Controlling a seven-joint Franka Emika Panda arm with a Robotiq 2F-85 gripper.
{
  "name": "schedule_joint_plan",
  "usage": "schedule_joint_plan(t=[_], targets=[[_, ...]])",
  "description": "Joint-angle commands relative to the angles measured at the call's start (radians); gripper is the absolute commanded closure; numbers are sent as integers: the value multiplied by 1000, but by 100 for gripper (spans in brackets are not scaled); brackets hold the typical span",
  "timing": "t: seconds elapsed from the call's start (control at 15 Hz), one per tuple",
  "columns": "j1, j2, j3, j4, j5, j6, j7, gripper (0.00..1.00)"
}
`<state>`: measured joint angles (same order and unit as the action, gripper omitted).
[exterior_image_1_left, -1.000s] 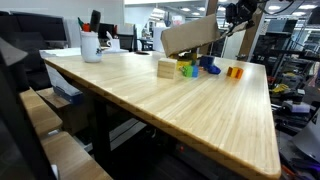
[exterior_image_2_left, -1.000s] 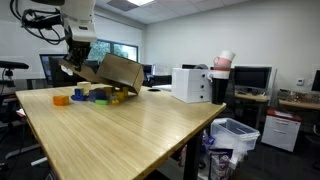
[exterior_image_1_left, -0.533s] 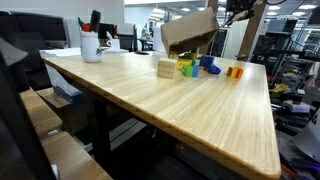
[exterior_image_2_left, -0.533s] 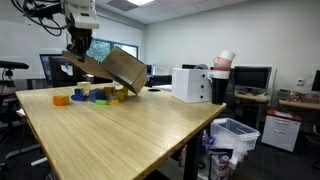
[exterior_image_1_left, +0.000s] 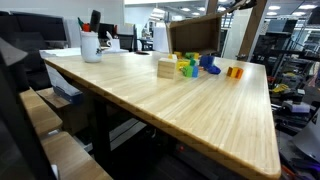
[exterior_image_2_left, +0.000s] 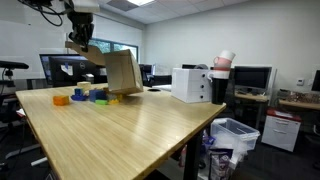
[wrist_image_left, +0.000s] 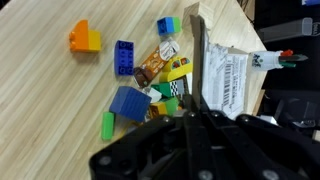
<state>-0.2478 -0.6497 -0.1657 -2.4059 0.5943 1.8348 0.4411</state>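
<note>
Matt brown cardboard for the box (exterior_image_2_left: 121, 72), glossy plastic for the blocks (wrist_image_left: 128, 102) — smooth, pale-grained wood for the table (exterior_image_1_left: 170, 115).

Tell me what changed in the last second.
The gripper, still shut on the cardboard box, rose and swung it from a slant to nearly upright. The toy blocks stayed piled on the table; the mug stayed put.

Brown cardboard box (exterior_image_2_left: 121, 72) hangs upended above scattered toy blocks (wrist_image_left: 128, 101).
</note>
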Motion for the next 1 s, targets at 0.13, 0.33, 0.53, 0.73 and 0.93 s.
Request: schedule_joint_plan(t=[0.13, 0.33, 0.53, 0.73, 0.93], targets=[[-37, -46, -8, 12, 7, -8, 14, 98], [-50, -70, -6, 13, 3, -2, 17, 98], [-63, -72, -5, 25, -1, -3, 33, 98], [-58, -43, -36, 68, 16, -51, 43, 98], [-48, -13, -72, 119, 39, -122, 38, 98]])
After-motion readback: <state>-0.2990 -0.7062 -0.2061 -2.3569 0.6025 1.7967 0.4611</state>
